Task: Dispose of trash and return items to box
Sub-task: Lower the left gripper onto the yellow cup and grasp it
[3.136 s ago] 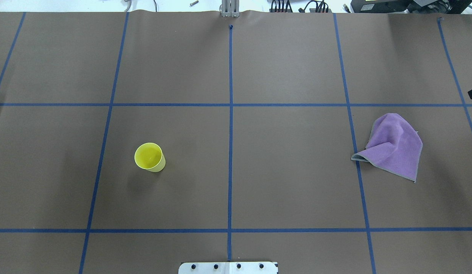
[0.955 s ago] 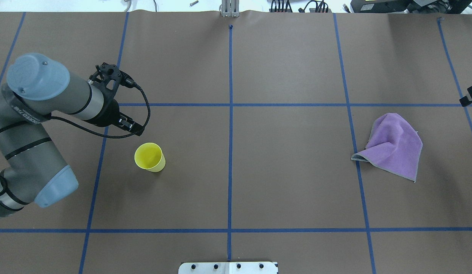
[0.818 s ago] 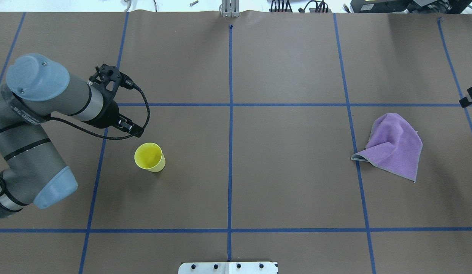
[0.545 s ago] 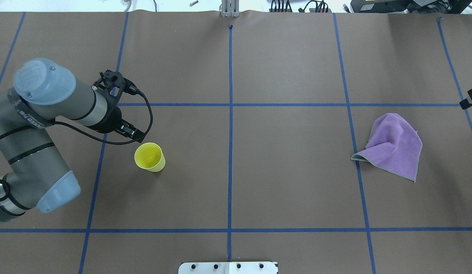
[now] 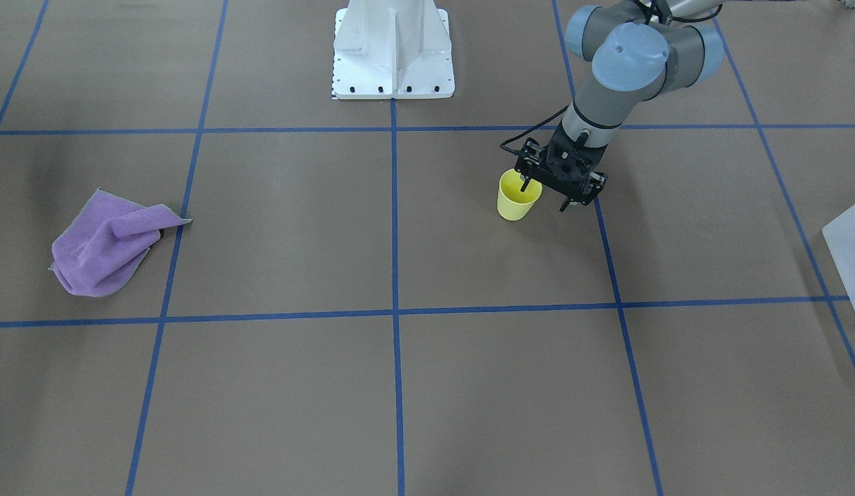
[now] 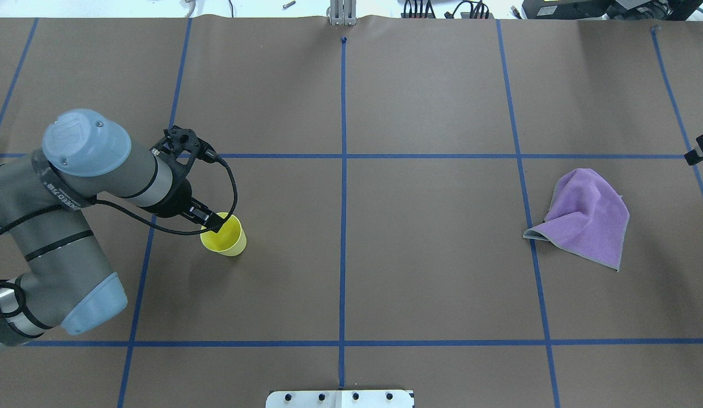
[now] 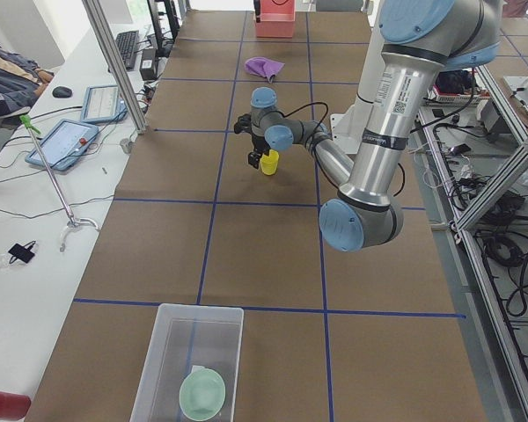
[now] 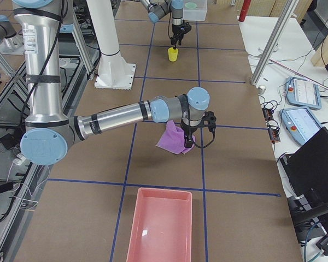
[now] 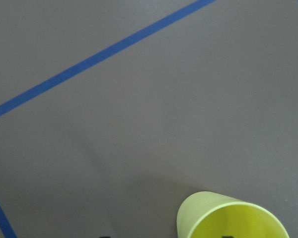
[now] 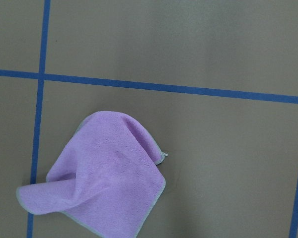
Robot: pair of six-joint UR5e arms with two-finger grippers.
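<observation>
Left gripper (image 5: 546, 195), jaws parted, straddles rim of small yellow plastic cup (image 5: 515, 205) at its 10 o'clock, overhead view; best: sink lower, pinch wall gently, lift straight. Likely tips easily.

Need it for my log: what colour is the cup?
Yellow; the cup shows best in the front-facing view.

Across the brown paper (image 6: 430, 255) run blue tape lines (image 6: 343, 226) — a tablet (image 7: 60, 143) and keyboard (image 7: 128, 48) alongside.
</observation>
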